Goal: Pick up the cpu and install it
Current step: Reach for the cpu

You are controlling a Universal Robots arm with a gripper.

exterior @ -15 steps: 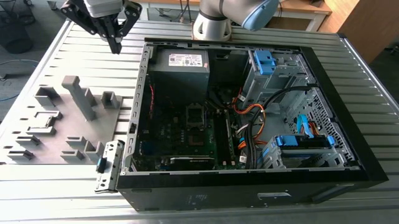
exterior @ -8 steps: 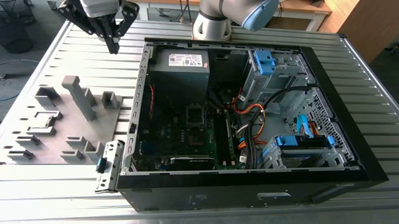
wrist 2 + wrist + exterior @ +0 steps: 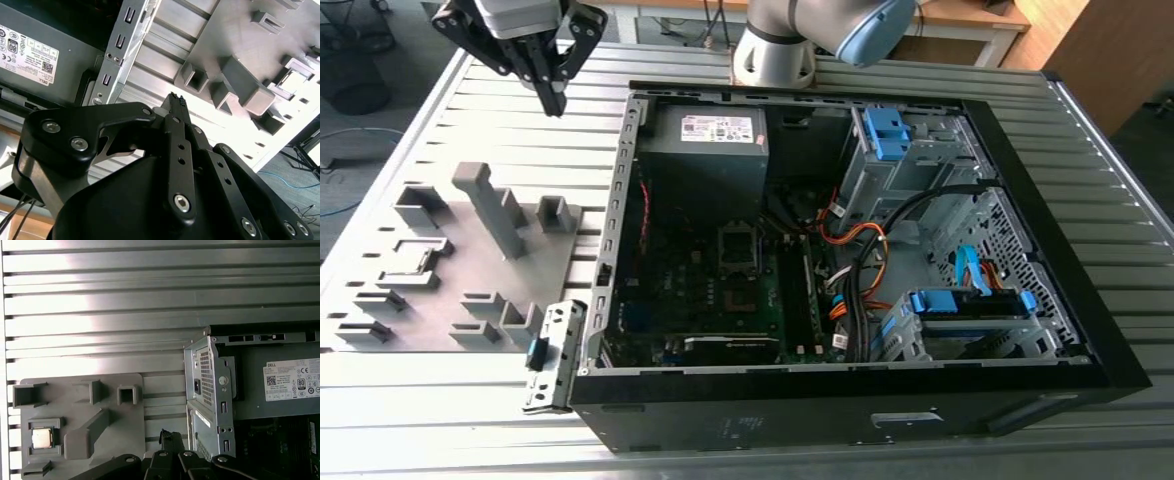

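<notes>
Exterior view: the gripper (image 3: 556, 103) hangs above bare slats toward the far edge of the table, just off the case's far corner on the exterior view's left. Its fingers are pinched together to one tip with nothing between them; both wrist views show the same.

In the first wrist view the cpu (image 3: 41, 438) lies flat, pale face up, in a framed square pocket of the grey fixture plate. It is well apart from the closed tips, and a long raised block (image 3: 87, 432) stands between them.

Surroundings:
- Table (image 3: 454, 430) — ribbed aluminium, carrying everything.
- Computer case (image 3: 854, 420) — on its side, open, on the exterior view's right.
- Fixture plate (image 3: 574, 268) — flat on the slats just beside the case, on the exterior view's left.
- Power supply (image 3: 707, 140) — in the case's far corner, the part inside the case nearest the claw.
- Black socket frame (image 3: 736, 247) — on the motherboard, down inside. The case wall rises between it and the plate.
- Metal bracket (image 3: 550, 355) — a narrow strip at the case's near corner, beside the plate
</notes>
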